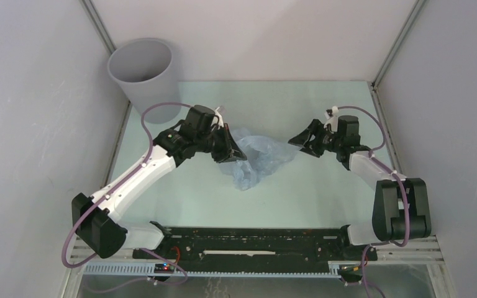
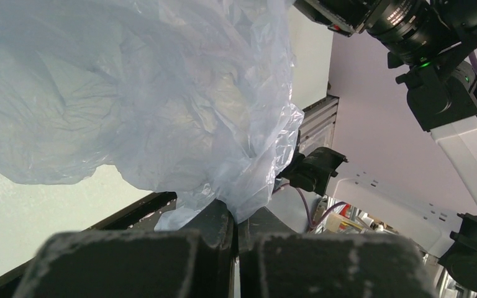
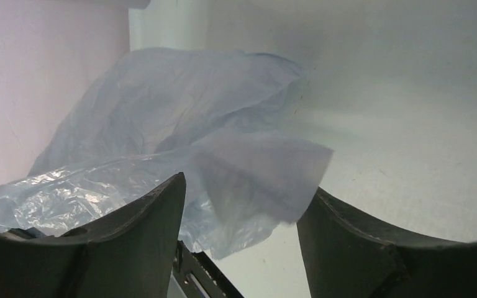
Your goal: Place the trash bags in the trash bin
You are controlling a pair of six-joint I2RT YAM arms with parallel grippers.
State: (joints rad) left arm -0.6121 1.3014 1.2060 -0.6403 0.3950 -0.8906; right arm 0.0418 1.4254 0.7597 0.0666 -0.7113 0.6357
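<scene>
The thin, crinkly, pale blue plastic bag (image 1: 262, 158) is pinched tight in the left gripper (image 1: 231, 152). The right gripper (image 1: 296, 140) is spread apart, just beside the bag's other end.

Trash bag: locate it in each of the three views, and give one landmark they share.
Top external: trash bag at the picture's centre, slightly left.
Left wrist: the bag fills the upper left, tapering to a pinch between the left fingers, bottom centre.
Right wrist: the bag lies left and centre, beyond the open right fingers.
Shared landmark: the pale green table under it.
</scene>
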